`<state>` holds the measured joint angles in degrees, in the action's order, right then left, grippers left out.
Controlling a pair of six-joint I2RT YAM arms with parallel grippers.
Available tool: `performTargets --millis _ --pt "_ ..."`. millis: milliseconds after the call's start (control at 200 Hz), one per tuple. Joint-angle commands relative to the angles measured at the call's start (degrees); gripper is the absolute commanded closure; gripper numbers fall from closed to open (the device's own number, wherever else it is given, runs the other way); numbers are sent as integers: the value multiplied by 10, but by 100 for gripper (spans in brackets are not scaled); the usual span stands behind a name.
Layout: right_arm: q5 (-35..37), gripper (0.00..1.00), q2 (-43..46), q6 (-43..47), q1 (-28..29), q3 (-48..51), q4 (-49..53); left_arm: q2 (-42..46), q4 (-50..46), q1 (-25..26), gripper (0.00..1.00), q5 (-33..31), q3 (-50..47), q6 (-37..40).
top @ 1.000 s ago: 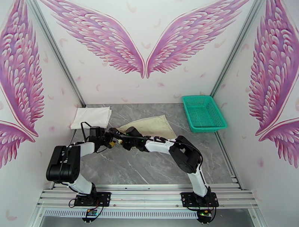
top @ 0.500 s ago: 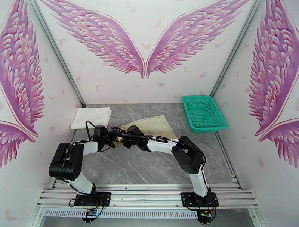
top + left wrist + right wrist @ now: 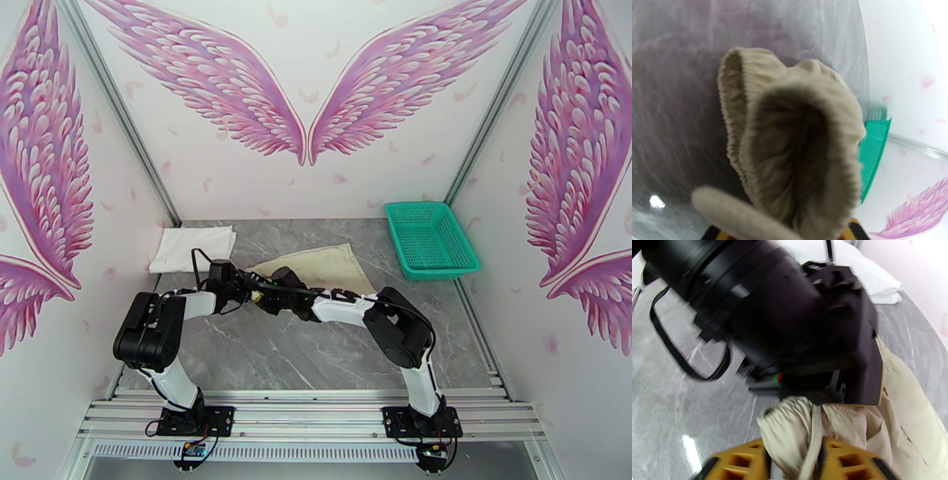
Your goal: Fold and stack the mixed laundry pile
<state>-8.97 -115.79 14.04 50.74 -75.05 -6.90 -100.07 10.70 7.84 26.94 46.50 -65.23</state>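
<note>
The cream-beige garment (image 3: 320,268) lies spread at the back middle of the table (image 3: 316,355), near corner lifted. We judge a fold is starting; next we carry that waistband across together. The left gripper (image 3: 254,297) and right gripper (image 3: 794,459) meet low, arms reaching inward, both clamped on the waistband.

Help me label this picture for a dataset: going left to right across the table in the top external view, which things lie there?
A folded white cloth garment → cream-beige cloth garment → teal-green plastic mesh basket.
</note>
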Motion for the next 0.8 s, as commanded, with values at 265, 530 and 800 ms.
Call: performTargets --millis 265,530,800 --pt "-29 44 149 -332 -85 59 191 16 -217 -1 98 -34 101 251" --pt "-60 60 50 -454 -164 -41 284 13 -265 -3 100 -21 138 313" --pt "-78 85 -101 -470 -160 -163 293 39 -341 -16 100 -47 171 368"
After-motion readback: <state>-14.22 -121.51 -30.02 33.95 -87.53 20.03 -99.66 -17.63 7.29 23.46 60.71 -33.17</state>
